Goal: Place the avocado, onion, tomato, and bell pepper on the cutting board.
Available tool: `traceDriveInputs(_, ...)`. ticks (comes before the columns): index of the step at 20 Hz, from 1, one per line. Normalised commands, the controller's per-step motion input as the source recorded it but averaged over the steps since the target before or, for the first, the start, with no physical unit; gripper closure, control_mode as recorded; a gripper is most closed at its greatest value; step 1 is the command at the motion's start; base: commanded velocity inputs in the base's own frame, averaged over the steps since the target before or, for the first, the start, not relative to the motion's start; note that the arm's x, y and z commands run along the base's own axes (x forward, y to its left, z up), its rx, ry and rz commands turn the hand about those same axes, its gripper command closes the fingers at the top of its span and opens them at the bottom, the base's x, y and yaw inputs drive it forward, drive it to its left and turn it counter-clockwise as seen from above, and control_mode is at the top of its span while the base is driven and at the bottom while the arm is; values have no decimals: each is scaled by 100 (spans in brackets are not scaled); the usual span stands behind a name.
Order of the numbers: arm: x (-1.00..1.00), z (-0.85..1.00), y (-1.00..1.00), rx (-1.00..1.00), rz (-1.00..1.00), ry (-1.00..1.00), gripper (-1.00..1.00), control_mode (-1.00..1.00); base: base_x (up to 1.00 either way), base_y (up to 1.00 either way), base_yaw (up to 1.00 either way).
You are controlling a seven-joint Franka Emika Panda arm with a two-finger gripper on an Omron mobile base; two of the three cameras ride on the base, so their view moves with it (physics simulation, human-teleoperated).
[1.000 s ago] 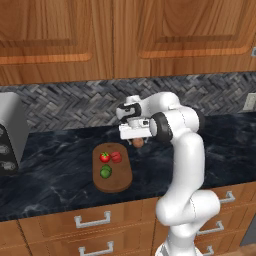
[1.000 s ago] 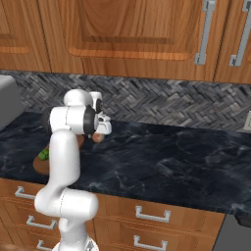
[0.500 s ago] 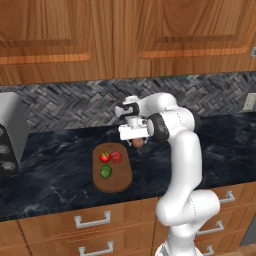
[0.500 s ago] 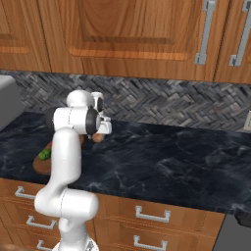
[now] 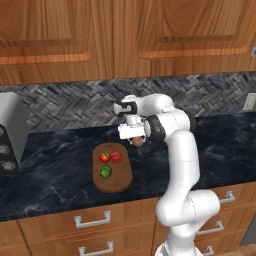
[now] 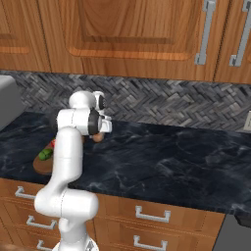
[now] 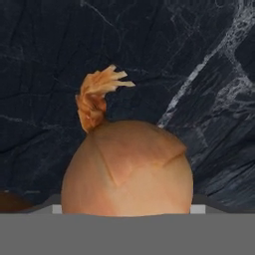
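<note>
Your gripper (image 5: 136,140) hangs just beyond the cutting board's (image 5: 113,178) far right corner, over the dark tabletop (image 5: 60,165), with the onion (image 5: 138,142) between its fingers; whether they clamp it you cannot tell. On the board lie the tomato (image 5: 104,157), the bell pepper (image 5: 116,157) touching it, and the avocado (image 5: 105,172) nearer you. In the hand view the onion (image 7: 127,169) looms close.

Both base views look forward and down from behind the arm, sharing the counter (image 5: 60,175); the hand view looks closely down onto it.
</note>
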Motion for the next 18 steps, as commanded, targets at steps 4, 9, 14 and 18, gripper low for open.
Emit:
traceDriveInputs(4,-50,0,3,-1,0,-1,100,-100,0,0,0)
traceDriveInputs(9,-70,0,4,-7,0,-14,100,-100,0,0,0)
traceDriveInputs(14,-70,59,0,0,0,-17,100,-100,0,0,0)
traceDriveInputs(18,-88,21,0,-1,0,-20,100,-100,0,0,0)
